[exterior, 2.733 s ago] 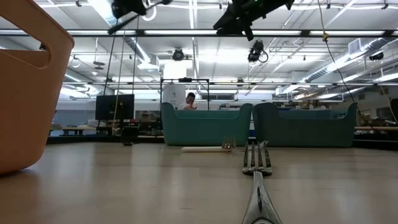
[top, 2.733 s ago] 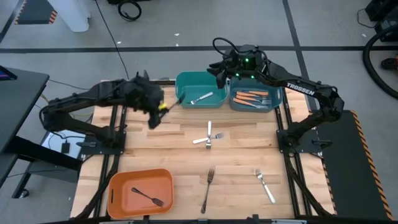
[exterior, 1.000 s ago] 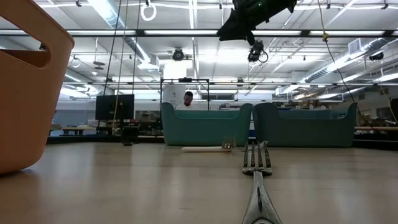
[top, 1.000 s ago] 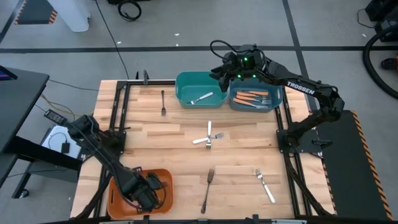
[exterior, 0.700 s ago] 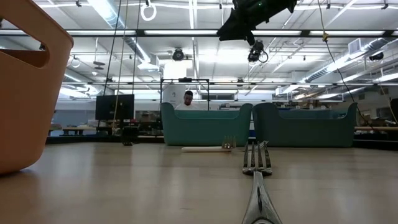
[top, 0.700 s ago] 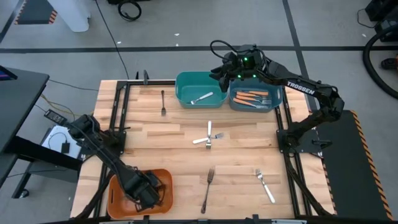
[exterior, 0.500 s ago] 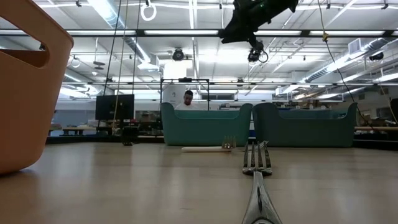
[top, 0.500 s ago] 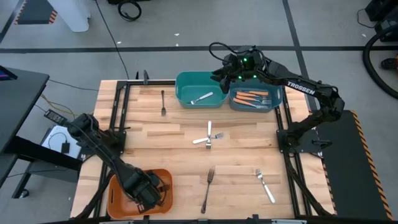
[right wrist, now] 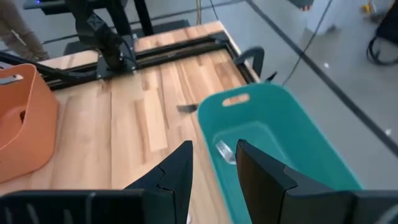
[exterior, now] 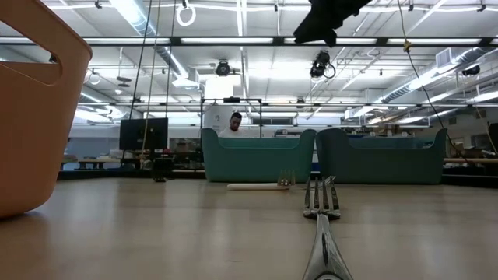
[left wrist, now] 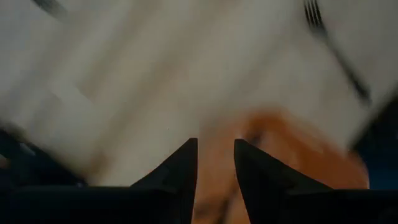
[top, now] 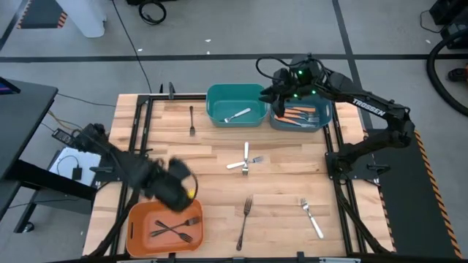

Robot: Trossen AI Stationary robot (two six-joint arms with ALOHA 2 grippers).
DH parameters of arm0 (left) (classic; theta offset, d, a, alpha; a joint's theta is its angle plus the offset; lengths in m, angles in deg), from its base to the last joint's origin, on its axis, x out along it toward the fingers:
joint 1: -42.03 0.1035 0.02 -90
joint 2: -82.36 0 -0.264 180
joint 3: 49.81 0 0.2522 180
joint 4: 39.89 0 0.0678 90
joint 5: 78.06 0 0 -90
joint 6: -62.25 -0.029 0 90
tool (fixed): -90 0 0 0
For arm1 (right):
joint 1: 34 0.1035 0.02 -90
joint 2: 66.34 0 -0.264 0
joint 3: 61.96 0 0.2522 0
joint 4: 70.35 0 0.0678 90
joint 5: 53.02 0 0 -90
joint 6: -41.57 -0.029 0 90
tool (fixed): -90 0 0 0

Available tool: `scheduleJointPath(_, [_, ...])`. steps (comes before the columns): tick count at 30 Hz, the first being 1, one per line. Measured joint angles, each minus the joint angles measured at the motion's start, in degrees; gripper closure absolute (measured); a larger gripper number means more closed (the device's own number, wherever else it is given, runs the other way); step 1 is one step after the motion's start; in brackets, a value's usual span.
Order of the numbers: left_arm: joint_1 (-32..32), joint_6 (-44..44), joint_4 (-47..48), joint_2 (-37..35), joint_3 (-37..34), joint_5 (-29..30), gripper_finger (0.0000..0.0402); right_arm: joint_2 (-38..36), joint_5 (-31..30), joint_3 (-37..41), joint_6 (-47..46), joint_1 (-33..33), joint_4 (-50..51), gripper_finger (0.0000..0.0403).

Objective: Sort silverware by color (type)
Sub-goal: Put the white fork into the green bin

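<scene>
The silverware is spread out. Two dark forks (top: 175,229) lie crossed in the orange bin (top: 140,228). A white fork (top: 238,115) lies in the teal bin (top: 219,95), and orange-handled forks (top: 296,113) lie in the blue-grey bin (top: 324,123). On the table lie a dark fork (top: 191,120), two crossed white forks (top: 245,162), another dark fork (top: 245,215) and a pale fork (top: 311,216). My left gripper (top: 178,192) hovers open by the orange bin's far edge. My right gripper (top: 278,92) hangs open over the two far bins.
Dark rails (top: 142,128) run along the table's left and right sides. In the low view a fork (exterior: 320,204) lies close in front, and the two teal bins (exterior: 257,155) stand behind it. A person (exterior: 236,124) shows far off in the room.
My left gripper has risen out of the orange bin and gone toward the table's far edge. It has left a second dark fork lying across the first. My right gripper has shifted a little toward the table's right edge, over the bins.
</scene>
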Motion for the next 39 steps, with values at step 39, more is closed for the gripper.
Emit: scheduleJointPath(39, [69.38,-72.93,-21.03,-1.03,9.09,0.96,0.0288,27.35,-15.37,0.0,-60.03,16.33,7.84,0.0245])
